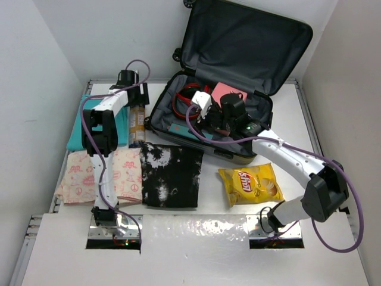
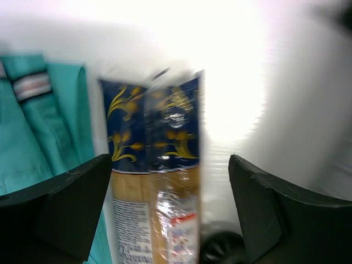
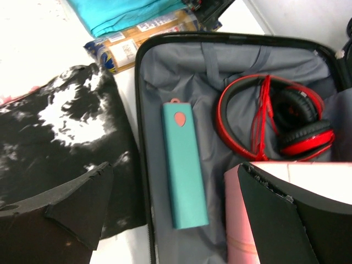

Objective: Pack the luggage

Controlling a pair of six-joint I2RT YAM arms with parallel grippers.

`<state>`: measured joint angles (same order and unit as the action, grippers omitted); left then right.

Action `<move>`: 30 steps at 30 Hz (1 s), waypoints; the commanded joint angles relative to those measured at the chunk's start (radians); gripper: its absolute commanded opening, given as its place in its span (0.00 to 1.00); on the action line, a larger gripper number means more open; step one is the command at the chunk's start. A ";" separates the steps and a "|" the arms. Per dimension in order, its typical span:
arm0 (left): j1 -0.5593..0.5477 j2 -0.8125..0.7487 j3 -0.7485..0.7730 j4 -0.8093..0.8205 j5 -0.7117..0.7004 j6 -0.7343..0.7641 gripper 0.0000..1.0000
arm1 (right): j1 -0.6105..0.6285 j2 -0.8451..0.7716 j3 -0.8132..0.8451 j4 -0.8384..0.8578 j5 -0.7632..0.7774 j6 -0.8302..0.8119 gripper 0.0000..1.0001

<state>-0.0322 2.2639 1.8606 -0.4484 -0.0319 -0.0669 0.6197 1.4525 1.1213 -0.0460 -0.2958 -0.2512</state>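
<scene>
White table (image 1: 208, 196), white walls, and from overhead the large silver-grey hard-shell suitcase (image 1: 250, 42) lies open at the far centre, its lid propped up against the back wall. The right gripper (image 1: 213, 122) is above it. The left gripper (image 1: 137, 98) is out far left over a long packet of pasta (image 1: 137, 124) beside a folded teal garment (image 1: 80, 128). A black-and-white tie-dye garment (image 1: 171, 176), a yellow crisp bag (image 1: 250, 185) and a pink patterned cloth (image 1: 98, 176) lie nearer. Left wrist, blurry: fingers (image 2: 66, 203) spread wide, the packet between them, no contact visible. Right wrist: fingers (image 3: 71, 203) spread, gripping nothing, above the grey lining, where a slim teal case (image 3: 184, 165), red headphones (image 3: 275, 121) and a pink box (image 3: 242, 220) lie.
</scene>
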 commanded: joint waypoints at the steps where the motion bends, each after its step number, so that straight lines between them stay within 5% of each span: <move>1: -0.005 0.040 0.006 -0.056 -0.150 -0.040 0.86 | 0.006 -0.049 -0.015 -0.011 -0.002 0.043 0.93; 9: -0.006 -0.006 -0.119 -0.058 -0.100 -0.060 0.86 | 0.008 -0.075 -0.060 -0.022 0.004 0.073 0.93; 13: -0.008 0.071 -0.112 -0.081 -0.013 -0.057 0.79 | 0.009 -0.081 -0.061 -0.028 0.021 0.075 0.93; 15: -0.006 0.095 -0.103 -0.079 0.035 -0.059 0.65 | 0.009 -0.087 -0.060 -0.031 0.026 0.072 0.92; 16: -0.005 0.108 -0.098 -0.076 0.067 -0.060 0.44 | 0.009 -0.089 -0.058 -0.037 0.027 0.072 0.92; 18: 0.002 0.108 -0.077 -0.073 0.121 -0.056 0.21 | 0.009 -0.095 -0.057 -0.046 0.038 0.069 0.92; 19: 0.005 0.092 -0.049 -0.073 0.163 -0.050 0.00 | 0.009 -0.104 -0.058 -0.049 0.041 0.069 0.91; 30: 0.028 -0.148 0.163 0.028 0.198 0.117 0.00 | 0.009 -0.211 -0.112 -0.002 0.089 0.087 0.91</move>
<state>-0.0105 2.2967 1.9335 -0.5514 0.1093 -0.0429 0.6243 1.2938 1.0145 -0.1047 -0.2302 -0.1799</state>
